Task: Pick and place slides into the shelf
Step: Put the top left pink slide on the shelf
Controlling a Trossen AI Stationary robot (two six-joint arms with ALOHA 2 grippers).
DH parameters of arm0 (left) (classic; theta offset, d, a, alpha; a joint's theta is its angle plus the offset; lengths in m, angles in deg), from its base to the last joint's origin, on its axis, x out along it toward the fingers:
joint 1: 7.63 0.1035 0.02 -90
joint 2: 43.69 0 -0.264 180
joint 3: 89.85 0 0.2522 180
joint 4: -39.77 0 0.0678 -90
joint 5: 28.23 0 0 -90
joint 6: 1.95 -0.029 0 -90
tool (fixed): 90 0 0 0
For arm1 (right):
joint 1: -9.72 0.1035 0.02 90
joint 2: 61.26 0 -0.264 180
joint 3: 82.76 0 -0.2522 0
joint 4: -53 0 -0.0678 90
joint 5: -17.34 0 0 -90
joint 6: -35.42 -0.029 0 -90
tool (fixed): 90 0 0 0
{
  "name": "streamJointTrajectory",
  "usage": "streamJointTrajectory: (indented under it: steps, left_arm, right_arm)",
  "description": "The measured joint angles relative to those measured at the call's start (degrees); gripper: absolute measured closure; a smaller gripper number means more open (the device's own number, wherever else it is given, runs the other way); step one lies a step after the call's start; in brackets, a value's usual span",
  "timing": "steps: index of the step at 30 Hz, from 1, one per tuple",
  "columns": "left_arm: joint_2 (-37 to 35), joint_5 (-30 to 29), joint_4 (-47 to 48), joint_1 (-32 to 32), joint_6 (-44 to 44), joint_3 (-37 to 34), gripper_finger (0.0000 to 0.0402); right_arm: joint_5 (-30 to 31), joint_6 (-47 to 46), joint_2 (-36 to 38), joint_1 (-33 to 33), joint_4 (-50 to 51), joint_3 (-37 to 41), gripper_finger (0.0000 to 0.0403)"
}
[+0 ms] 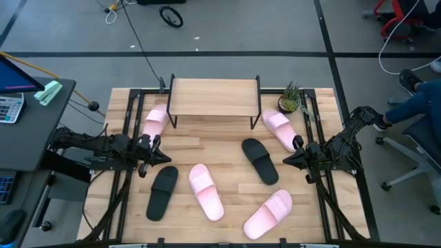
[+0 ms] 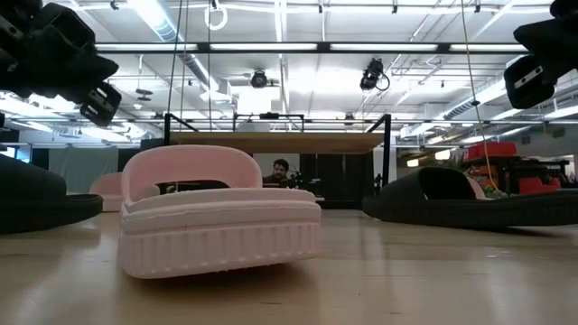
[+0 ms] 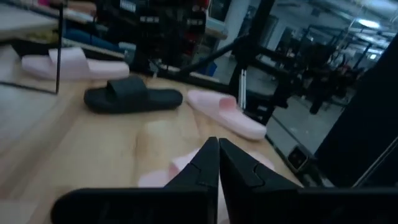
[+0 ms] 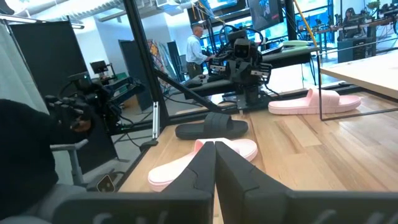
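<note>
Six slides lie sole-down on the slatted tabletop. In the high view, pink ones lie left of the shelf (image 1: 156,122), right of it (image 1: 279,129), in the centre (image 1: 206,191) and near-right (image 1: 269,213). The black ones lie near-left (image 1: 162,192) and right of centre (image 1: 260,160). The shelf (image 1: 213,96) stands on its black legs at the far middle, its top bare. My left gripper (image 1: 157,153) hovers shut, between the left pink slide and the near-left black one. My right gripper (image 1: 289,160) hovers shut just right of the other black slide. Each wrist view shows shut fingers: left (image 3: 217,155), right (image 4: 214,149).
A small potted plant (image 1: 290,98) stands at the shelf's right end. Black frame rails run along the table's left and right sides. A person's legs and an office chair (image 1: 413,110) are beyond the right edge, and a desk with a calculator (image 1: 10,107) is on the left.
</note>
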Motion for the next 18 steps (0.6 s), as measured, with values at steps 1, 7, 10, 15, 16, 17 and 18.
streamJointTrajectory:
  steps: [1, 7, 10, 15, 16, 17, 18]
  left_arm:
    - [0.0, 0.0, -0.9, 0.0, 0.0, 0.0, 0.0378]
    - [0.0, -4.8, -2.2, 0.0, -9.9, 1.5, 0.0367]
    - [0.0, -14.9, 2.8, 0.0, -22.9, 7.0, 0.0369]
    - [2.2, -33.9, 12.9, 0.1, -34.9, 19.4, 0.0366]
    - [3.0, -35.3, 14.7, 0.1, -36.0, 22.3, 0.0364]
    - [4.1, -36.3, 17.0, 0.1, -36.5, 25.1, 0.0361]
    - [5.4, -37.4, 20.1, 0.1, -37.4, 27.9, 0.0359]
  right_arm:
    - [0.0, 0.0, 0.0, 0.0, 0.0, 0.0, 0.0389]
    - [0.0, 0.0, 0.0, 0.0, 0.0, 0.0, 0.0389]
    - [0.0, 0.0, 0.0, 0.0, 0.0, 0.0, 0.0389]
    - [0.0, 0.0, 0.0, 0.0, 0.0, 0.0, 0.0389]
    - [0.0, 0.0, 0.0, 0.0, 0.0, 0.0, 0.0389]
    - [0.0, 0.0, 0.0, 0.0, 0.0, 0.0, 0.0389]
    - [0.0, 0.0, 0.0, 0.0, 0.0, 0.0, 0.0389]
